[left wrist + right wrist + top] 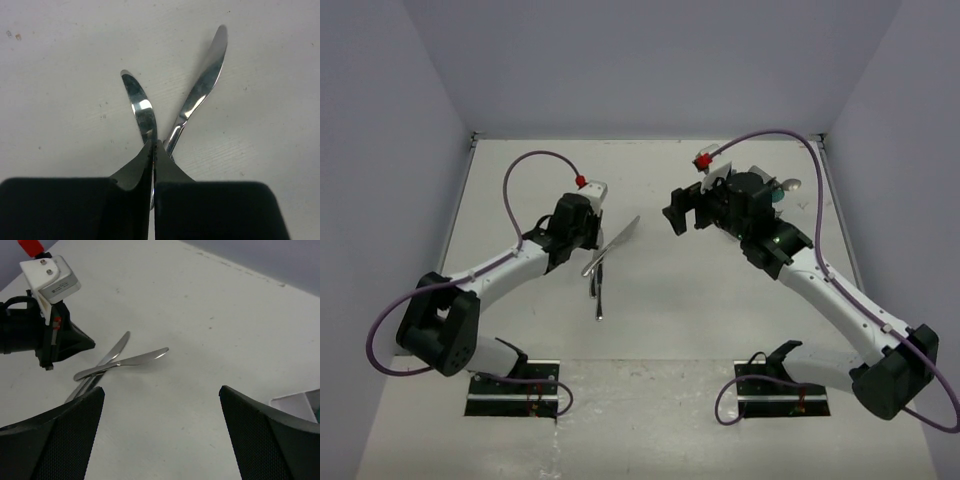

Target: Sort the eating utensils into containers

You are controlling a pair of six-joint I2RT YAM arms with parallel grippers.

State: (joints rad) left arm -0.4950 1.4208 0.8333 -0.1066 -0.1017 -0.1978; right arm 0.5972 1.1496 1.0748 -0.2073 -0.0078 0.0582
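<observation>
Basically it all hangs on one crossing point. The left gripper (pixel 153 146) has its jaws pressed fully together, right where two utensils cross in an X, centre of the left wrist pic.

- **First knife:** the shiny slim silver metal knife (pixel 140 106) runs up-left from under the fingertip seam. A thin line of metal shows btwn the pads lower down, but that one is below them, not pinched.
- **Other knife:** the second shiny silver metal knife (pixel 202 92) slants to the upper right and slips behind the right-hand pad. It's not caught either. Risk IMO: a lift drags both.
- **Long axes:** in the top pic the pair sits just left of centre on the pale table (pixel 670 320). One long axis goes lower left to upper right, the other runs near vertical below it.
- **Right gripper:** the right gripper (pixel 162 388) has its jaws spread wide w/ nothing btwn them. It faces the knives from the right half of the top pic.
- **Box:** the white translucent rectangular box (pixel 294 402) shows only as a corner at the lower right edge of the right wrist pic. That puts it on the right arm's side, well apart from the knives.

So the left arm is over the knives and the right arm is nearer the box. Next move prob needs the left gripper to open and grasp a knife, then a carry toward the right of the frame, w/ the knife's long axis turned to match a compartment. Which compartment, can't tell, as the box is mostly hidden.
</observation>
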